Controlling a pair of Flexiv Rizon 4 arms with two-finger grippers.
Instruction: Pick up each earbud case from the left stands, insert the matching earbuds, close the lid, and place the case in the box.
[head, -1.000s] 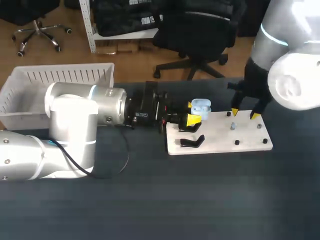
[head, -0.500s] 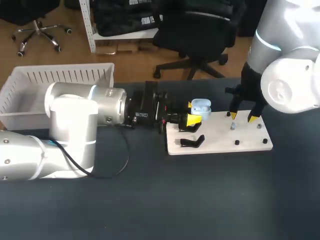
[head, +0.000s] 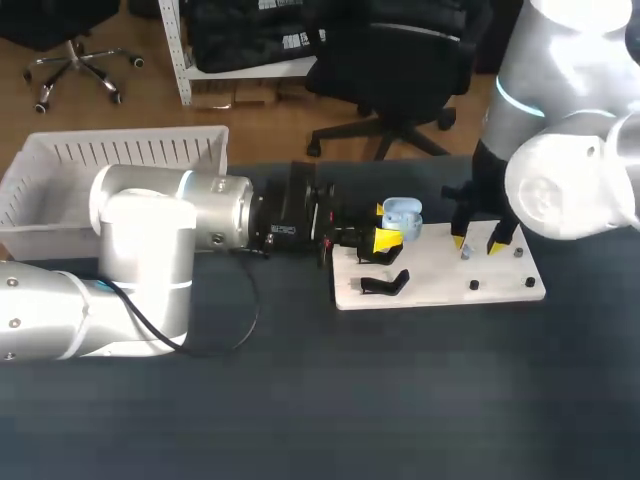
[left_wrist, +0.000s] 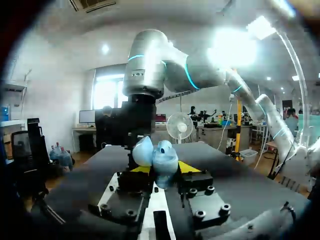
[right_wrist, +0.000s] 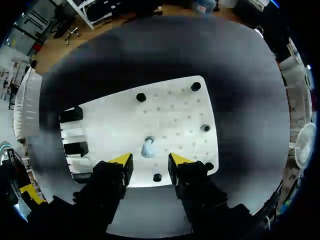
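My left gripper (head: 385, 238) lies sideways at the white board's (head: 440, 278) left end, shut on a light-blue earbud case (head: 402, 213) whose lid stands open. In the left wrist view the case (left_wrist: 159, 159) sits between the yellow tips of that gripper (left_wrist: 159, 170). My right gripper (head: 477, 244) hangs open over the board, its tips on either side of a small pale earbud (head: 466, 253). In the right wrist view the earbud (right_wrist: 147, 148) stands on the board (right_wrist: 175, 112) just ahead of the gap of that gripper (right_wrist: 149, 160), untouched.
A white slatted box (head: 60, 170) stands at the table's back left. An empty black stand (head: 385, 284) lies on the board's near left part; three black stands (right_wrist: 75, 148) show in the right wrist view. Small black pegs (right_wrist: 141, 97) dot the board.
My right gripper has shifted left and lower, from beside the earbud to straddling it. The left arm and the case have not moved.
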